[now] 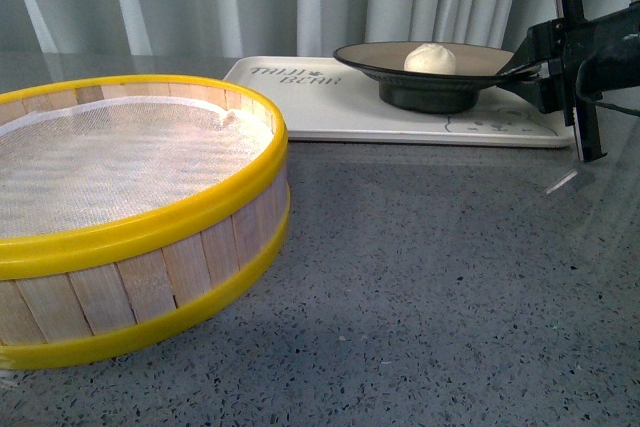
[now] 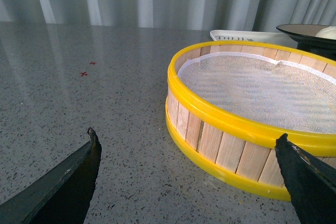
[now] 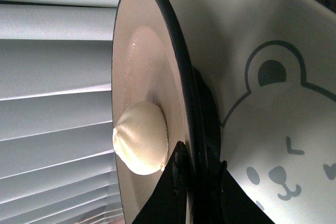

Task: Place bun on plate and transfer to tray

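Observation:
The white bun (image 1: 430,58) sits inside the beige plate (image 1: 372,56), near its middle. The plate is over the right half of the cream tray (image 1: 320,97); I cannot tell whether its black foot touches the tray. My right gripper (image 1: 530,72) is shut on the plate's right rim. In the right wrist view my right gripper (image 3: 199,156) clamps the black rim, with the bun (image 3: 139,140) and the plate's inside (image 3: 142,66) on one side and the tray's bear drawing (image 3: 273,129) on the other. My left gripper (image 2: 188,134) is open and empty, low over the table beside the steamer basket.
A large wooden steamer basket (image 1: 130,207) with yellow rims and a white mesh liner stands at the front left, and it also shows in the left wrist view (image 2: 252,124). The table (image 1: 450,277) is grey speckled stone. Grey curtains hang behind the tray.

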`<state>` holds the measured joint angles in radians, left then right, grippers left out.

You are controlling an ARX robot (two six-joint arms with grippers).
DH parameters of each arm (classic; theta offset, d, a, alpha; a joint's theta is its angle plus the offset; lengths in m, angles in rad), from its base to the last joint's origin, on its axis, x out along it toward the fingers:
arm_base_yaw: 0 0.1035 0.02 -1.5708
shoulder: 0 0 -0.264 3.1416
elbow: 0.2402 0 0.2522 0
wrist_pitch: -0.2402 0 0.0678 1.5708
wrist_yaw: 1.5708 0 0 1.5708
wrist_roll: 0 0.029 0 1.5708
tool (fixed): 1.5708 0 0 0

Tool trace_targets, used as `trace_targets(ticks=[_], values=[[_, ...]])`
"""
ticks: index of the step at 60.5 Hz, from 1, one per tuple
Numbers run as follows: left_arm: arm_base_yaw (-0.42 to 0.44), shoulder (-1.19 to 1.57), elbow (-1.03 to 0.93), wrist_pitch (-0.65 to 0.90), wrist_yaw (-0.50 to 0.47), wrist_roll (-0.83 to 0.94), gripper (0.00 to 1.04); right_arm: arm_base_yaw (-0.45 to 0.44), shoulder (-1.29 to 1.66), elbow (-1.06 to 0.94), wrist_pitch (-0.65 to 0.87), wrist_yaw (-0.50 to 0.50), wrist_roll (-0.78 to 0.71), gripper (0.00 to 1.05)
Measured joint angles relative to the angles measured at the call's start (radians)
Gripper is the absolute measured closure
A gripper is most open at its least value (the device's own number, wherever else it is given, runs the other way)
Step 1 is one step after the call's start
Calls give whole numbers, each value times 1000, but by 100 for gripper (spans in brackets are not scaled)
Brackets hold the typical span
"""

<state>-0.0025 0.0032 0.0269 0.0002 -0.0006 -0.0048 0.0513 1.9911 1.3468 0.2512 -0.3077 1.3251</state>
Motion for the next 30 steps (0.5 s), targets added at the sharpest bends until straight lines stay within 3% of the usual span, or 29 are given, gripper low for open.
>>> trace_targets(ticks=[9, 30], values=[[0, 0, 0, 0, 0, 0, 7, 0, 1, 0, 0, 2, 5, 102], [0, 0, 0, 0, 0, 0, 7, -1, 12, 14, -2, -1, 18, 51]])
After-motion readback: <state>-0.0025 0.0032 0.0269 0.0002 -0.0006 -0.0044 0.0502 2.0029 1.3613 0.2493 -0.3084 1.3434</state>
